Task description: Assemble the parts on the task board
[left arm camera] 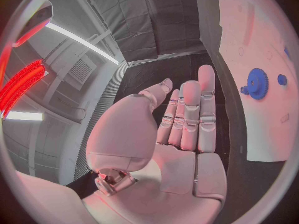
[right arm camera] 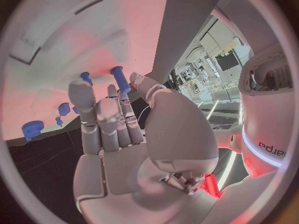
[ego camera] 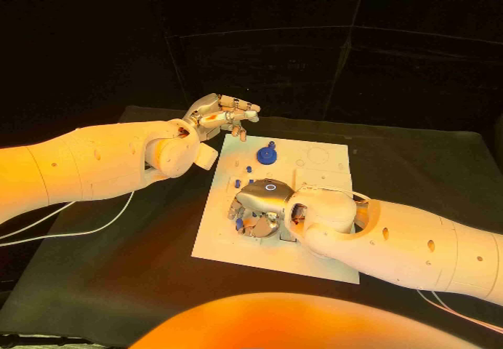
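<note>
The left hand (ego camera: 222,114) hangs empty, fingers straight, off the board's (ego camera: 325,158) far-left edge, near the gear (ego camera: 267,154). The right hand (ego camera: 264,206) sits mid-board, holding nothing.

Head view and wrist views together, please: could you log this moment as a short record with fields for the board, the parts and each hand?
board: white task board on the black table
gear: blue gear on the board's far part, untouched
left hand: left hand raised over the table beside the board's far left corner, fingers extended, holding nothing
right hand: right hand low over the board's middle
right grasp: a blue peg sits at its fingertips; it is not held
other parts: small blue pieces near the board's left edge
</note>
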Tool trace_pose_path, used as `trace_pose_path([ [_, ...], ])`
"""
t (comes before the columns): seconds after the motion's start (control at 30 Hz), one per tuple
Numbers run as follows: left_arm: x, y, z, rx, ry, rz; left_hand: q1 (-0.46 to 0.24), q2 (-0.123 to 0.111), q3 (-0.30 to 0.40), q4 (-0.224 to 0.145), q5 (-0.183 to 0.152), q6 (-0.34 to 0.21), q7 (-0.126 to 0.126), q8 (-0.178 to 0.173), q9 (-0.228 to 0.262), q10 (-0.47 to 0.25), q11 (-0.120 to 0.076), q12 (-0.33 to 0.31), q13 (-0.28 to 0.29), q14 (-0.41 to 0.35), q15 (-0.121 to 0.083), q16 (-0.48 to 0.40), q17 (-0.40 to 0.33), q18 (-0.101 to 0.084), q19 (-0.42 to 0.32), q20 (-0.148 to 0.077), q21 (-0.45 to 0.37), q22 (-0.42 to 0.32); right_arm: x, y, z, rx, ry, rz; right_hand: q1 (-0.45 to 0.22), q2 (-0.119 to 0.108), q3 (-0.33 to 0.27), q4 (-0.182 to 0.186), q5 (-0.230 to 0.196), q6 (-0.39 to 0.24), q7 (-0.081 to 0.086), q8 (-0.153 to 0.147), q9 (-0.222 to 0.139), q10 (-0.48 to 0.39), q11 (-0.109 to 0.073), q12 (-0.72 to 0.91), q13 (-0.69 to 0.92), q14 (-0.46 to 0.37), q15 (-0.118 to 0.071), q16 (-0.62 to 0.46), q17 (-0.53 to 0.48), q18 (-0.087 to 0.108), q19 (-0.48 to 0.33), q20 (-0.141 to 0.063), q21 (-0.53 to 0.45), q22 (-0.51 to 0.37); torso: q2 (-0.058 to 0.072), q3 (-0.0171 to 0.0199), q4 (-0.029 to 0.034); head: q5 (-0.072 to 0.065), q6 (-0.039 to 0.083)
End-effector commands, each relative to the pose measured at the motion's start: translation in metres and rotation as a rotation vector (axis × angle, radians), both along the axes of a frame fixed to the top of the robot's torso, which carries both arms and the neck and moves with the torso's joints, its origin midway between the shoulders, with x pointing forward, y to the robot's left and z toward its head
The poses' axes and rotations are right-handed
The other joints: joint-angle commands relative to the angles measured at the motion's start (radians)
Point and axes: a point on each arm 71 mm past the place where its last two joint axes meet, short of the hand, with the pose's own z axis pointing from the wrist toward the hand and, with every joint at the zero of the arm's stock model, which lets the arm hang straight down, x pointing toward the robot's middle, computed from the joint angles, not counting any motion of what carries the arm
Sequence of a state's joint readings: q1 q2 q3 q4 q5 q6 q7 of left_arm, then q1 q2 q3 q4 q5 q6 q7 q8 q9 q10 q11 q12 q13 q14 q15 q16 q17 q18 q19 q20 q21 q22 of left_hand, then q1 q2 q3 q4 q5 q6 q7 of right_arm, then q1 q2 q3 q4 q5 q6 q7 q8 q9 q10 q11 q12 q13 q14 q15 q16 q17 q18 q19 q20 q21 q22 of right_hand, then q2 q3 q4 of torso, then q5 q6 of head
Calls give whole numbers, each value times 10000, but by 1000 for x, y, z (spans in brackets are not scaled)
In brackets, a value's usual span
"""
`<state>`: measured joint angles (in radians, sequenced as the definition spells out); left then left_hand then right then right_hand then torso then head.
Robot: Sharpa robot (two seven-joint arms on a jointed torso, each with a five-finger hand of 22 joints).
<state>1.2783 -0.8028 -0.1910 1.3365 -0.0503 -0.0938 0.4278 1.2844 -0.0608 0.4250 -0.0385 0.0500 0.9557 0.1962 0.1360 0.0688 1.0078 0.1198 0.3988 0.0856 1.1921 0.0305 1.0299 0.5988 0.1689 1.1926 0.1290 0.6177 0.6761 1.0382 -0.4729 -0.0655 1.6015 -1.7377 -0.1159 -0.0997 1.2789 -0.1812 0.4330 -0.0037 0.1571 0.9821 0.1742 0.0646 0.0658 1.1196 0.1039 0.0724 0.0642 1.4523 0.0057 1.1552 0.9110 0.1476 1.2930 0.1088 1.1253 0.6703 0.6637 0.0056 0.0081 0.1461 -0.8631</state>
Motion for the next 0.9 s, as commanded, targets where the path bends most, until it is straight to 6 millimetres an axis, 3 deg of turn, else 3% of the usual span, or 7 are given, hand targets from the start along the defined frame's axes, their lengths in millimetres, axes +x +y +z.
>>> trace_pose_path([
  [0.03, 0, -1, 1, -100, 38, -121, -70, -7, -4, 38, 8, -81, 13, 55, -12, -71, -11, 18, 13, -32, 18, 11, -9, 134, 28, 11, -59, -8, 1, 0, 4, 506, -145, -110, 27, 98, -194, -17, 58, -212, 13, -28, -10, -255, 41, 23, 3, -154, 70, -191, -208, 56, -183, 0, -201, -314, 3, 2, 1, 5, -3],
  [0.33, 0, 0, 1, -91, 69, -130, -73, -11, -8, 36, 8, -93, 17, 56, -13, -87, -7, 25, 12, -47, 21, 3, -34, 134, 26, 13, -67, -15, 2, -16, 9, 1511, -237, -591, 133, 187, -1512, 40, 341, -844, 121, 3, 15, -1464, 199, 281, 55, -994, 245, -1128, -1676, 372, -1149, 177, -1486, -2359, -4, 12, -7, -20, 21],
  [0.47, 0, 2, 1, -74, 83, -95, -73, -11, -8, 36, 8, -93, 17, 56, -13, -87, -7, 25, 12, -47, 21, 3, -34, 134, 26, 13, -67, -15, 3, -48, 13, 2239, 441, -1302, 195, 332, -2231, 175, 534, -644, 113, 91, 59, -1281, 160, 844, 139, -954, 210, -981, -1686, 365, -1101, 168, -1522, -2382, -33, -4, -34, -177, 78],
  [0.53, -1, 3, 1, -67, 86, -74, -73, -11, -8, 36, 8, -93, 17, 56, -13, -87, -7, 25, 12, -47, 21, 3, -34, 134, 26, 13, -67, -15, 4, -72, 17, 2688, 1163, -2095, 127, 470, -2399, 292, 549, -297, 63, 229, 110, -337, 19, 1490, 336, -624, 112, -458, -1033, 246, -679, 101, -1004, -1527, -49, -24, -37, -344, 127],
  [0.67, -1, 6, 1, -47, 82, -5, -73, -11, -8, 36, 8, -93, 17, 56, -13, -87, -7, 25, 12, -47, 21, 3, -34, 134, 26, 13, -67, -15, 7, -117, 22, 3452, 2622, -3912, -153, 546, -2730, 559, 577, 84, -306, 408, 149, 1502, -469, 2821, 990, 239, -279, 1094, 1204, -166, 519, -236, 635, 1180, -101, -37, -115, -558, 188],
  [0.8, -1, 9, 1, -30, 74, 58, -73, -11, -8, 36, 8, -93, 17, 56, -13, -87, -7, 25, 12, -47, 21, 3, -34, 134, 26, 13, -67, -15, 4, -156, 22, 3396, 3526, -5281, -504, 558, -3309, 876, 932, 129, -549, 659, 172, 1913, -723, 4322, 2220, 439, -572, 1456, 1653, -372, 978, -486, 1361, 2276, -143, -27, -224, -757, 287],
  [0.9, -2, 10, 1, -30, 71, 70, -73, -11, -8, 36, 8, -93, 17, 56, -13, -87, -7, 25, 12, -47, 21, 3, -34, 134, 26, 13, -67, -15, 2, -180, 20, 2922, 3826, -6008, -688, 802, -3786, 1218, 1105, 161, -639, 1045, 239, 1488, -730, 5644, 3606, 555, -578, 1908, 2312, -443, 1146, -609, 1793, 2973, -170, -34, -299, -950, 317],
])
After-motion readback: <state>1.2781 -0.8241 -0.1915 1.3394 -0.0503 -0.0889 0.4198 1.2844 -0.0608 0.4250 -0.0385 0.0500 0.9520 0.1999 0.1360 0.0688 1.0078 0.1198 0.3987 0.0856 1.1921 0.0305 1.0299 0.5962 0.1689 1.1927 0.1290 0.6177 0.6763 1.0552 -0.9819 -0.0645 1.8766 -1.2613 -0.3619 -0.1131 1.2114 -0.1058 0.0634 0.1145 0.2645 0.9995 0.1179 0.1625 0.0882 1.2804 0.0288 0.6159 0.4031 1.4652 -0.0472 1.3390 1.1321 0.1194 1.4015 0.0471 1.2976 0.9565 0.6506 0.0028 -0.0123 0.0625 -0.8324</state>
